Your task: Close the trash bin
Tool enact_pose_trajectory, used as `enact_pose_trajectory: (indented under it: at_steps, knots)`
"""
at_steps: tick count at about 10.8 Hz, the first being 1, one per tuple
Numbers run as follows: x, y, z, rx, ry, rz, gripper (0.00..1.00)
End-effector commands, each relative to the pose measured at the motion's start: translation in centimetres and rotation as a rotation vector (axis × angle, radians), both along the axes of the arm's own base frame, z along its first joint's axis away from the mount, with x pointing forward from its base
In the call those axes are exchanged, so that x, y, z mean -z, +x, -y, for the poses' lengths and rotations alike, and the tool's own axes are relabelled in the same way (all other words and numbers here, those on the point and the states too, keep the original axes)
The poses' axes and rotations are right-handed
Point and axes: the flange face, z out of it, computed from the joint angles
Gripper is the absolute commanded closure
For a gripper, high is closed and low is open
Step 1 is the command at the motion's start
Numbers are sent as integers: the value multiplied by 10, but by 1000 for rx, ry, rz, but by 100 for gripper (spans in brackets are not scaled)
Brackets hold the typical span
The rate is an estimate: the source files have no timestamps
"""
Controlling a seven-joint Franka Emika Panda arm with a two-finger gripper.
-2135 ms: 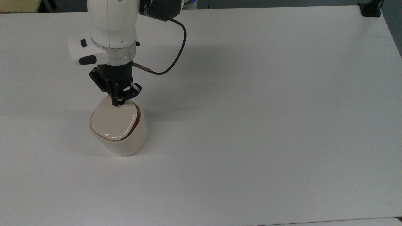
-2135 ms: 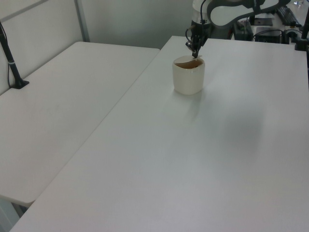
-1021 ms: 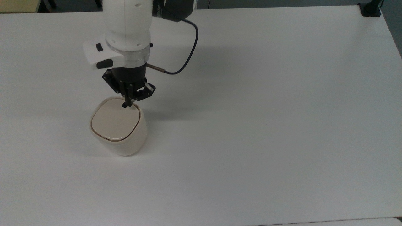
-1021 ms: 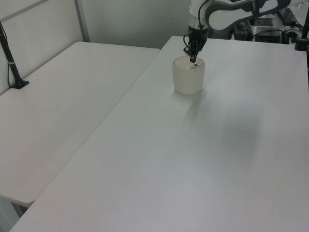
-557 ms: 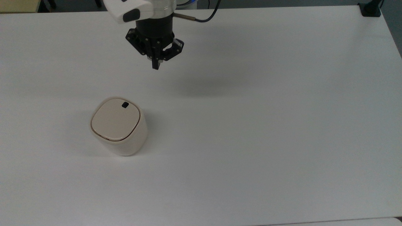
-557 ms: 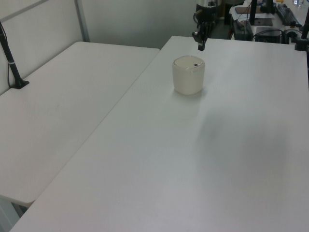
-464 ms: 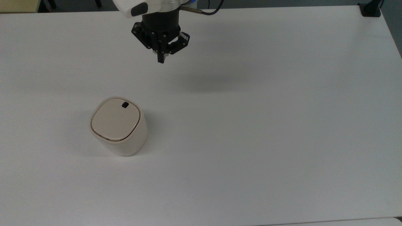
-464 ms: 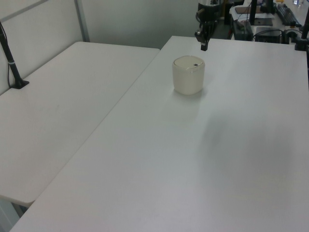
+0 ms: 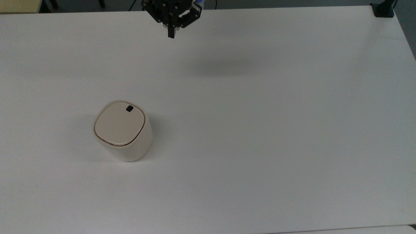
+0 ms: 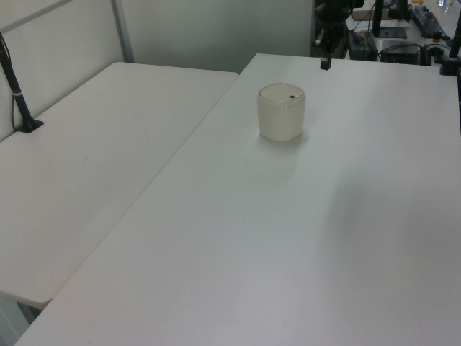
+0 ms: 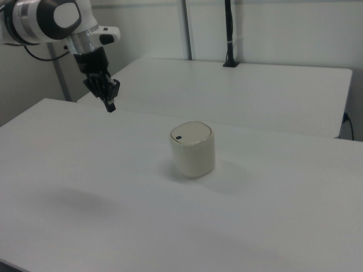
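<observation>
A: What has changed with the small cream-beige plastic trash bin (image 9: 123, 131)?

B: Two seconds ago its rounded-square flat lid (image 9: 119, 123) stood tilted, with a dark gap along one edge, and the black jaws (image 9: 171, 34) pressed on it. Now the lid lies flat in the rim, and the small black latch tab (image 9: 129, 109) sits uncovered near the lid edge closest to the jaws.

A: And the jaws themselves?

B: They have lifted off and drawn back, and now hang in the air well apart from the bin, above the far part of the white bench (image 9: 260, 130). In the right view (image 11: 110, 106) the bin (image 11: 193, 149) stands lower than the jaws and off to the right view's right. The fingers are pressed together, holding nothing.

A: So what does that mean for the task?

B: Judging by the level lid with no gap, the bin looks closed. Whether the latch caught cannot be told. The arm seems to be retreating, so nothing appears left to do.
</observation>
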Motion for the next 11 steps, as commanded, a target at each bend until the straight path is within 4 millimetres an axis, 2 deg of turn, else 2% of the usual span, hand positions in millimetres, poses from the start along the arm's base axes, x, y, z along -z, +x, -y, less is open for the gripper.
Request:
enact_pose_trajectory:
  at_steps: [1,3,4,8,11]
  knots:
    - [-3,-23,2,-41,24,-60,55]
    - [-2,-24,-1,-83,43,-69,29]
    - [-2,-23,-1,-97,42,-70,0]
    - [0,-23,-9,-159,48,-80,0]
    - [-2,-22,-4,-179,51,-79,0]
